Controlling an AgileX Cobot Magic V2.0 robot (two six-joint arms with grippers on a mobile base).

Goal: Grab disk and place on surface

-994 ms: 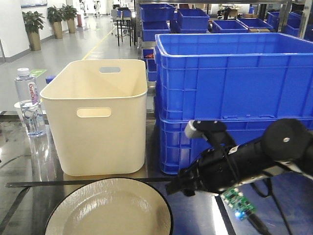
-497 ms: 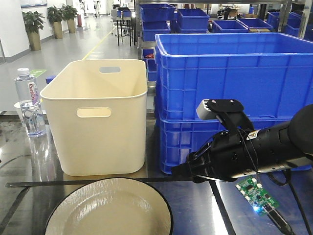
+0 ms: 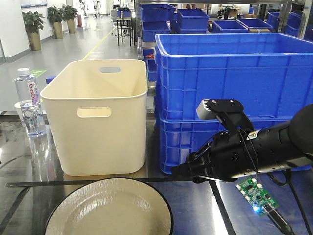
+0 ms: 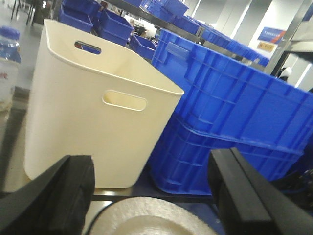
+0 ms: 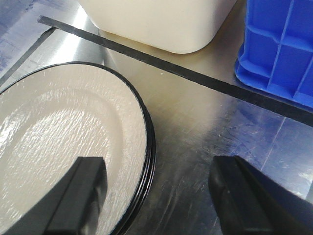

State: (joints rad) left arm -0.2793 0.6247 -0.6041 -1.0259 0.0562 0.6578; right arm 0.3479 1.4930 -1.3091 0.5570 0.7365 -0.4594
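Observation:
The disk [image 3: 110,208] is a cream plate with a black rim, lying flat on the dark glossy surface [image 3: 195,210] at the front. My right gripper [image 3: 185,174] hangs just right of the plate, above the surface. In the right wrist view it [image 5: 159,169] is open, straddling the disk's [image 5: 63,132] right rim: one finger over the plate, the other over the bare surface [image 5: 205,122]. My left gripper [image 4: 151,166] is open and holds nothing, with the disk's [image 4: 151,218] far edge low between its fingers.
A cream bin [image 3: 98,117] stands behind the plate, with stacked blue crates [image 3: 234,88] to its right. A water bottle [image 3: 27,103] stands at the far left. A black tape line [image 3: 73,183] crosses the surface. A small circuit board [image 3: 254,193] hangs under the right arm.
A second ago the right arm sat lower; it has since risen a little. Nothing has moved in the last half second.

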